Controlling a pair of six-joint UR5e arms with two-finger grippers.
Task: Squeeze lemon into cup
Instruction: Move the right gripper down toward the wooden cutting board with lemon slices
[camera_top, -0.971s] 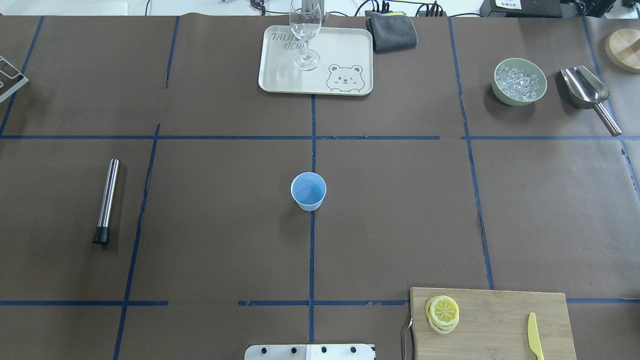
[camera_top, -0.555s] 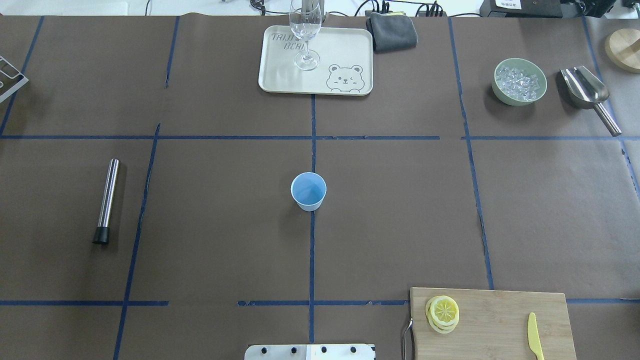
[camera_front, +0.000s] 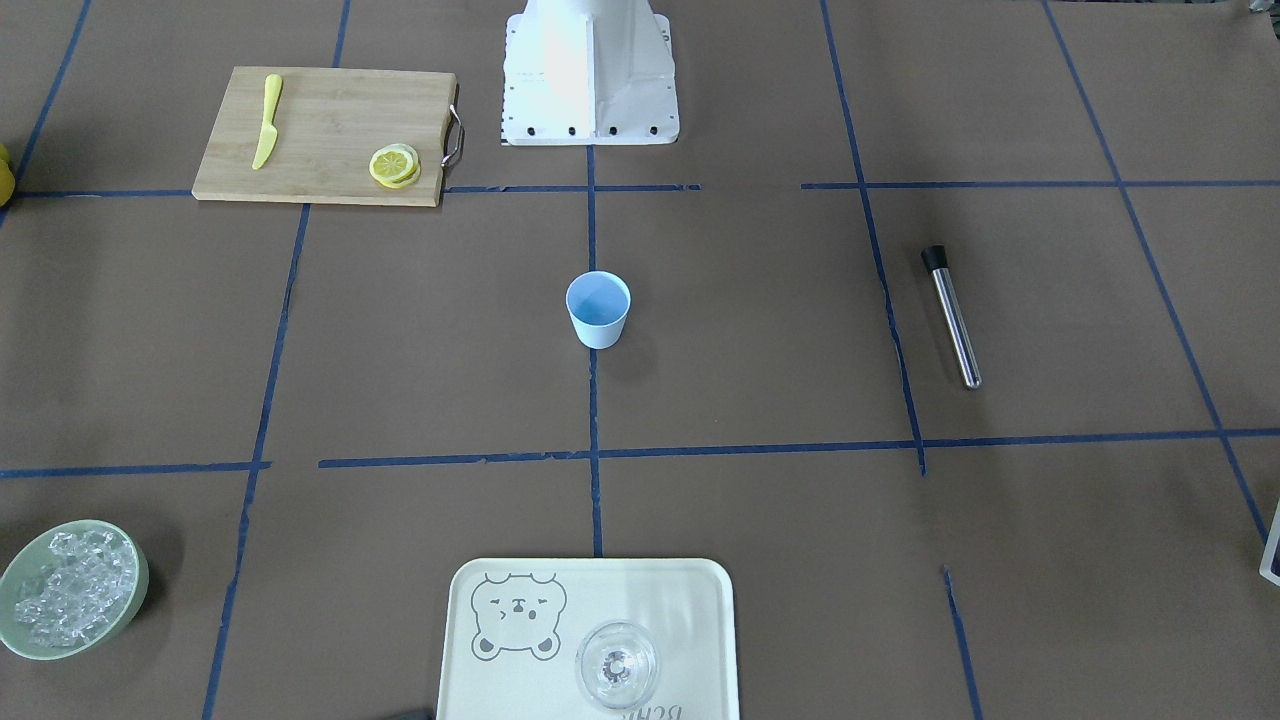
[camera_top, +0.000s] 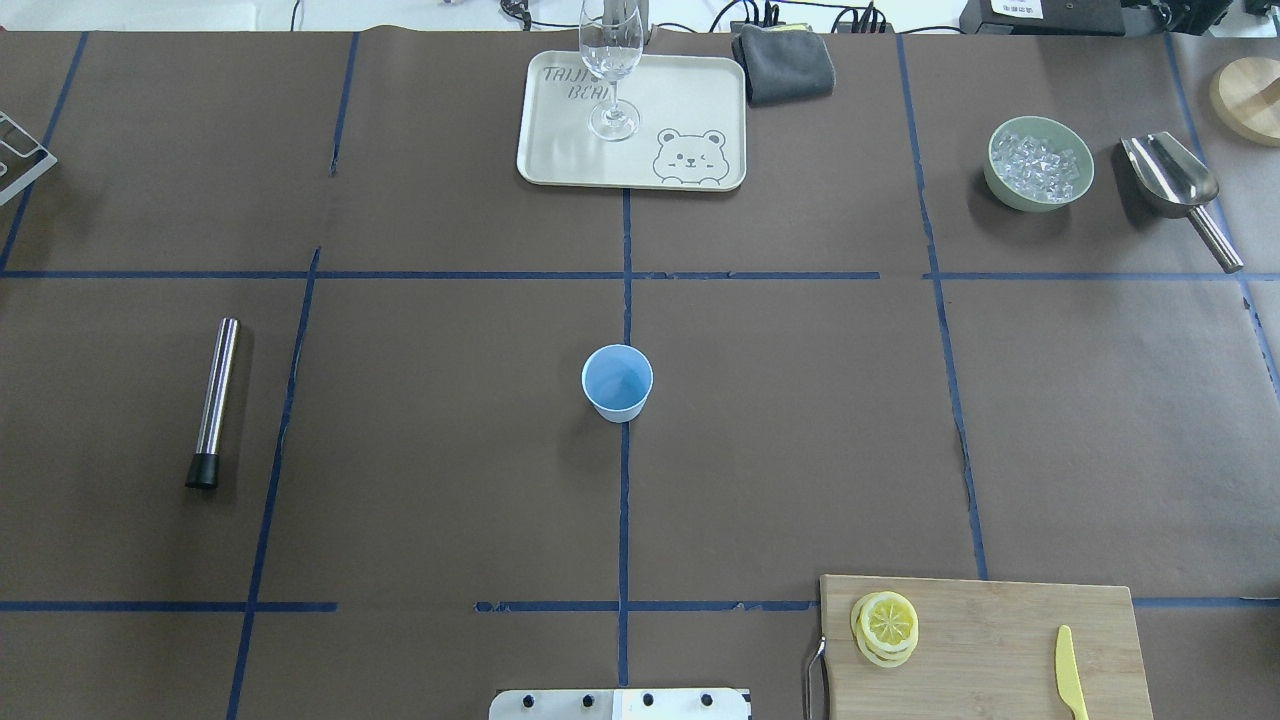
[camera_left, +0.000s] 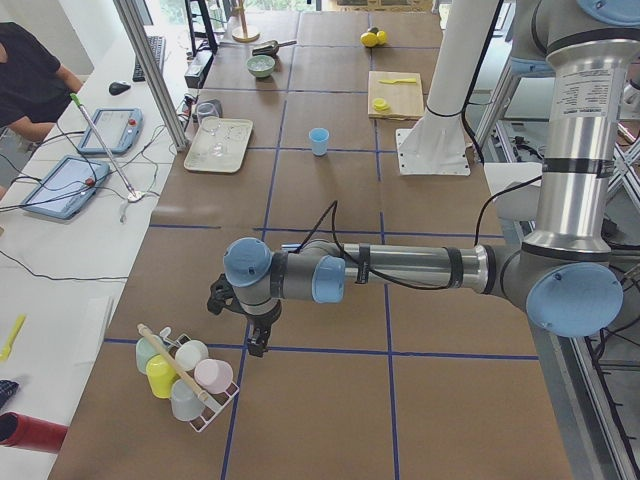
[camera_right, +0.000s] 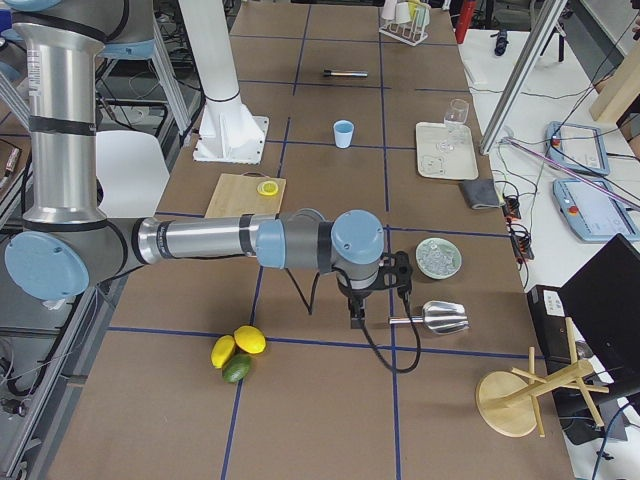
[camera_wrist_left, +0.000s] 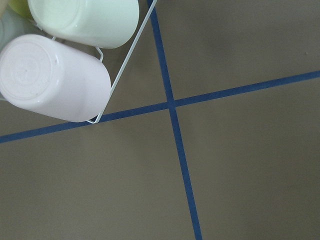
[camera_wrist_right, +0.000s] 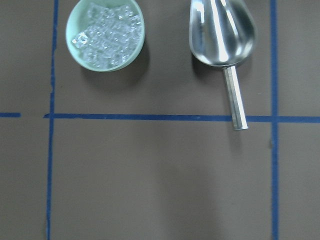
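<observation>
Yellow lemon (camera_top: 888, 622) untouched on board (camera_top: 1000, 640), cup (camera_top: 617, 382) waiting: pre-grasp. Left pincer (camera_left: 258, 345), right pincer (camera_right: 357, 317): both empty, open or closed can't tell. Next: right reaches lemon.

Bare tabletop (camera_top: 800, 420) around cup (camera_top: 617, 382); knife (camera_top: 1069, 672) well apart from lemon (camera_top: 886, 626)

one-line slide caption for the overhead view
Blue cup stands mid-table; lemon slices lie on the cutting board with a yellow knife.

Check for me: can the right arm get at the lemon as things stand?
Probably yes. The lemon lies uncovered on the cutting board, the knife well apart, and the right gripper hangs near the ice bowl, with nothing standing between them.
</observation>
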